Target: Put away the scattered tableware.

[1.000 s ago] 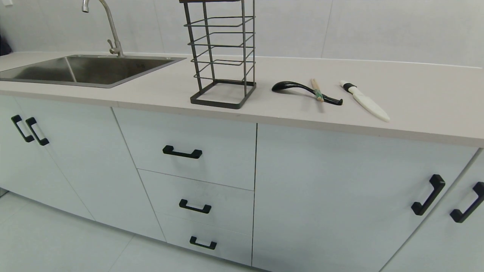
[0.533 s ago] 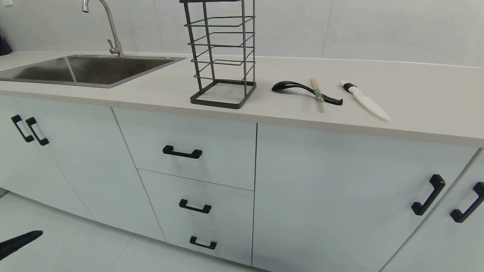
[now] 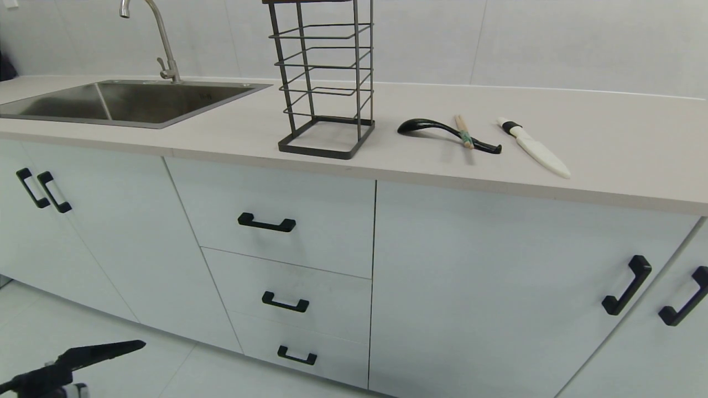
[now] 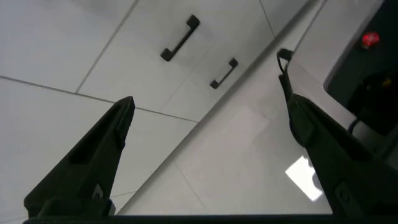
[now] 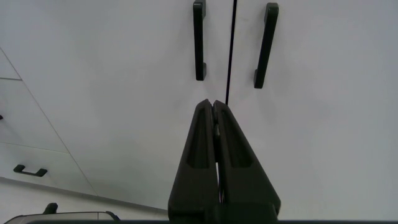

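Note:
On the countertop point(image 3: 420, 166) lie a black ladle point(image 3: 437, 130), a pair of wooden chopsticks point(image 3: 463, 132) crossing its handle, and a white knife point(image 3: 534, 148) with a black band, to their right. My left gripper point(image 4: 206, 78) is open and holds nothing. It hangs low over the floor in front of the cabinets, and one of its fingers point(image 3: 102, 351) shows at the lower left of the head view. My right gripper point(image 5: 213, 104) is shut with nothing in it and points at a pair of cabinet door handles point(image 5: 199, 40).
A tall black wire rack point(image 3: 326, 83) stands on the counter left of the ladle. A steel sink point(image 3: 133, 102) with a faucet point(image 3: 160, 38) is at the far left. Three closed drawers with black handles point(image 3: 266, 223) sit under the rack, with cabinet doors on either side.
The left gripper has come into the head view from the lower left corner and moved right and down. The tableware on the counter has not moved.

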You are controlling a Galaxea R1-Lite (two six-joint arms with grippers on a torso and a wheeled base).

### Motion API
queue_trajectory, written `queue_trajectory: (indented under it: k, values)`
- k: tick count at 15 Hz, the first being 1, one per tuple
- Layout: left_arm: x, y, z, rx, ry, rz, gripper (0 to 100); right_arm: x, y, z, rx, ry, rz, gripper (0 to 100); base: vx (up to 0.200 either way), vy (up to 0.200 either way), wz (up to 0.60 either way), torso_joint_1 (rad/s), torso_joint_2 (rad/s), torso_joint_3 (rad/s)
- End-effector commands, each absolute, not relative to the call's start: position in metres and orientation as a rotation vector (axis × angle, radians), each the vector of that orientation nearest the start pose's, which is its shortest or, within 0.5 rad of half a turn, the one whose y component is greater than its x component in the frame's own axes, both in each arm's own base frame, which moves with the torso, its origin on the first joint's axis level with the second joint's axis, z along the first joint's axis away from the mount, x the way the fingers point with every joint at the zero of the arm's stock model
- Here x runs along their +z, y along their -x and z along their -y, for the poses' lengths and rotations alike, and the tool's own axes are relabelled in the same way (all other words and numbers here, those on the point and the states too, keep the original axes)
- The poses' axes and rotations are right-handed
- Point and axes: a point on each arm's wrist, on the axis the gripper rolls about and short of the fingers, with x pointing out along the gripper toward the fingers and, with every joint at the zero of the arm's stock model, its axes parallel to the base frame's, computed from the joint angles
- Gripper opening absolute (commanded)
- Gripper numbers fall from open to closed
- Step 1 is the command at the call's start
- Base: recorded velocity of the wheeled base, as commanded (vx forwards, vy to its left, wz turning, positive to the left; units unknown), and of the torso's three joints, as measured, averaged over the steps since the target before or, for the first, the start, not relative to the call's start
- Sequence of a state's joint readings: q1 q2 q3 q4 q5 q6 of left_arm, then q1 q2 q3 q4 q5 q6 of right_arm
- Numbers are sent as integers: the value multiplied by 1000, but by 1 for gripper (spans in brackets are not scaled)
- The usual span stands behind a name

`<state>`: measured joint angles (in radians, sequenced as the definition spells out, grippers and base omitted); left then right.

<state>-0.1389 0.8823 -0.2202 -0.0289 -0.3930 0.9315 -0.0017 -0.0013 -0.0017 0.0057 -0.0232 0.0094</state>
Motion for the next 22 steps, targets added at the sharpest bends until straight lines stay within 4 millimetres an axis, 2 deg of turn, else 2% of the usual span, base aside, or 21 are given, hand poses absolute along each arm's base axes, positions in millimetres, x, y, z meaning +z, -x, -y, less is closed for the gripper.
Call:
queue_trajectory:
  k: [1, 5, 9, 11, 13, 16, 18, 22]
  values:
    - [116, -89, 27, -862, -815, -440, 100, 75, 23, 0, -25, -9, -4, 0, 0, 0, 0, 0, 0, 0]
    - [106, -102, 48, -1015, -890, -517, 100, 75, 23, 0, -25, -11, -4, 0, 0, 0, 0, 0, 0, 0]
    - [102, -136, 63, -970, -933, -570, 100, 75, 23, 0, -25, -9, -4, 0, 0, 0, 0, 0, 0, 0]
    - [101, -153, 77, -1006, -947, -569, 100, 75, 23, 0, -25, -9, -4, 0, 0, 0, 0, 0, 0, 0]
    - [99, -160, 88, -1051, -962, -569, 100, 75, 23, 0, -25, -9, -4, 0, 0, 0, 0, 0, 0, 0]
    - [80, -169, 114, -1169, -999, -614, 100, 75, 23, 0, -25, -9, -4, 0, 0, 0, 0, 0, 0, 0]
    - [73, -173, 116, -1192, -1024, -620, 100, 75, 23, 0, -25, -9, -6, 0, 0, 0, 0, 0, 0, 0]
    - [75, -191, 117, -1187, -1098, -571, 100, 75, 23, 0, -25, -9, -4, 0, 0, 0, 0, 0, 0, 0]
